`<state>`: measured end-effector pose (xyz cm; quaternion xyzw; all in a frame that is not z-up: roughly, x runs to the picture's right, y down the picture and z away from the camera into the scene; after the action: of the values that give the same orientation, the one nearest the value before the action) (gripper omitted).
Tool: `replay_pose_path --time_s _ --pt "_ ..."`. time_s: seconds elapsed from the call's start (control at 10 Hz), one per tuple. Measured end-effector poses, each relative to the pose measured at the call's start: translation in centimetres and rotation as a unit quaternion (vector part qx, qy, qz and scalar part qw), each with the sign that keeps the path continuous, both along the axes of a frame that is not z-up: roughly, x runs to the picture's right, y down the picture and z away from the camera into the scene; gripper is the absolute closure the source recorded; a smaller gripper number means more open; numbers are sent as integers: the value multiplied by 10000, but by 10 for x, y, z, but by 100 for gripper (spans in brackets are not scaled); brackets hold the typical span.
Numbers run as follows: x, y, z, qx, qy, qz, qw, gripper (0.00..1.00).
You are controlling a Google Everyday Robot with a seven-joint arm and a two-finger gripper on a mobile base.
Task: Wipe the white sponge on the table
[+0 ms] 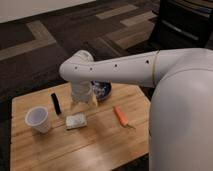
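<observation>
The white sponge lies flat on the light wooden table, left of centre, between the cup and the carrot. My gripper hangs from the white arm just behind and slightly right of the sponge, well above the table top. It does not touch the sponge.
A white translucent plastic cup stands at the left. A black marker-like stick lies behind the sponge. A dark blue bowl sits at the back edge, partly hidden by the gripper. An orange carrot lies at the right. My white arm body fills the right side.
</observation>
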<state>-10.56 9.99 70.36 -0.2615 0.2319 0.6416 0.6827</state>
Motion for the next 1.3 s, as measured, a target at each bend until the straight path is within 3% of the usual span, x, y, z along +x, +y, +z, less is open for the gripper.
replay_pose_path --time_s 0.9,1.1,1.3 --pt "1 1 0 -18 14 -30 10000 35" --pt "3 7 2 -117 -52 -435 9990 35" --pt "-1 7 3 -78 -256 -1028 9943 35"
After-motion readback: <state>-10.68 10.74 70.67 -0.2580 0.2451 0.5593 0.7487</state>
